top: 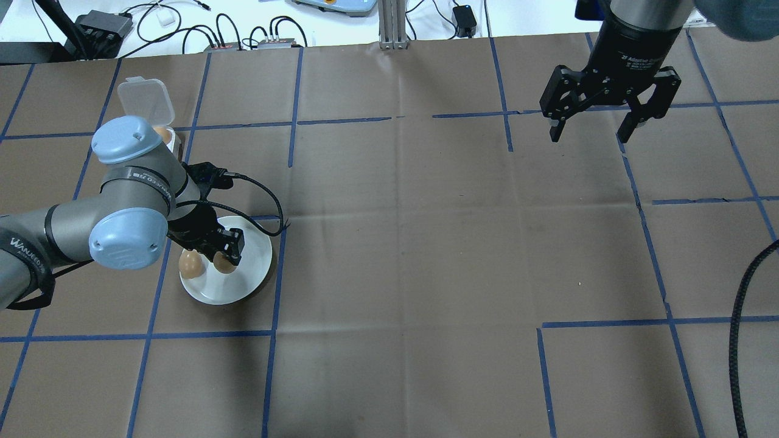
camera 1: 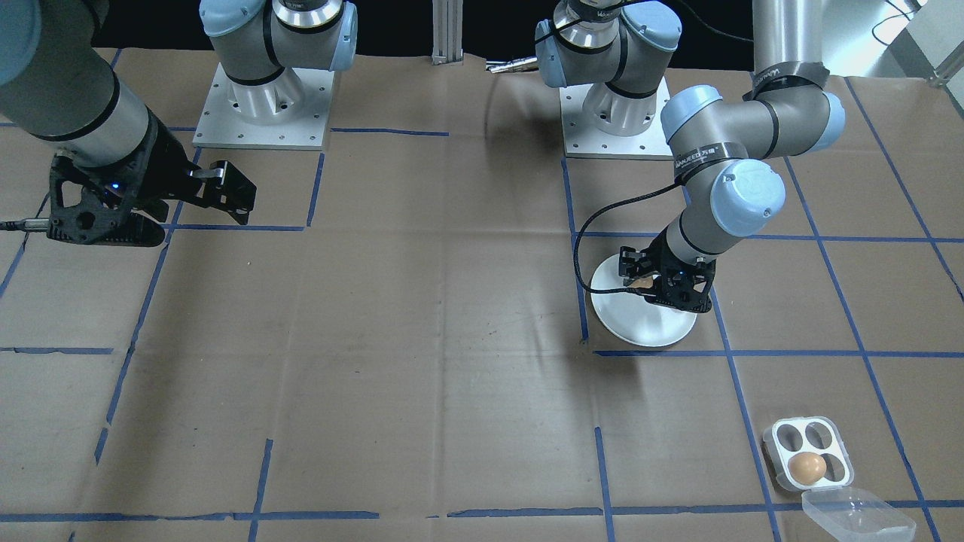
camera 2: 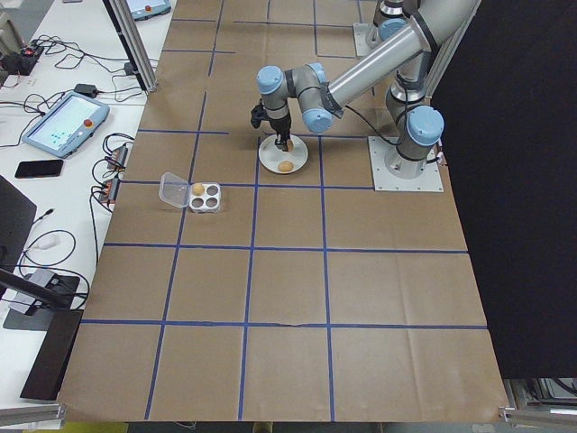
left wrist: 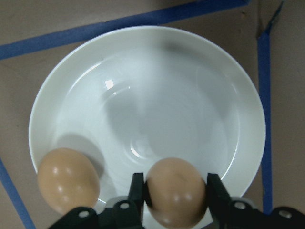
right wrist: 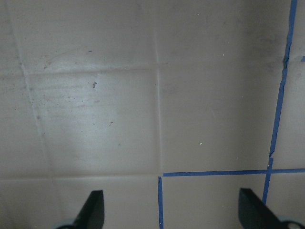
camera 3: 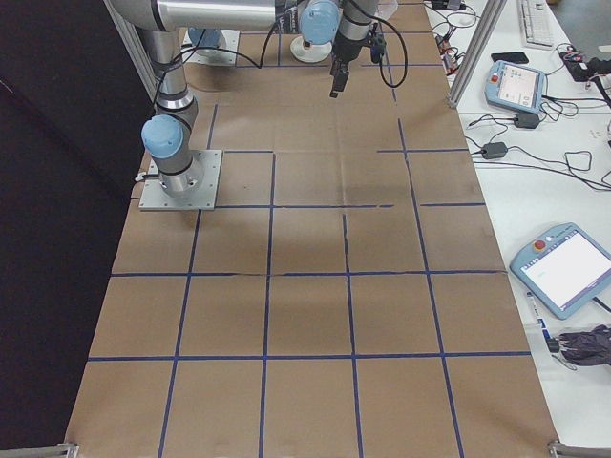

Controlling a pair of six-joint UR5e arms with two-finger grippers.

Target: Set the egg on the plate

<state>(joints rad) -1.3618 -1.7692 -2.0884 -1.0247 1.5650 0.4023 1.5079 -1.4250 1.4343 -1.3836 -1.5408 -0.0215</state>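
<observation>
My table [top: 426, 243] is covered in brown paper gridded with blue tape [top: 341, 121]. A white bench runs along one side, carrying cables [camera 2: 54, 68] and teach pendants [camera 3: 565, 268]. Even light falls overhead.

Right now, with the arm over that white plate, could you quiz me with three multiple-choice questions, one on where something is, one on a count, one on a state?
1. Where is the egg tray's lid?
A. shut over the cups
B. open beside the tray
C. on the plate

2. How many eggs are at the plate?
A. one
B. two
C. four

3. What are the left gripper's fingers doing?
A. closed on an egg
B. spread wide over bare table
C. holding the lid

Answers: 1 B, the clear lid lies open beside the tray. 2 B, one egg rests on the plate, another egg is held over it. 3 A, the left gripper has a finger on each side of that egg.
</observation>
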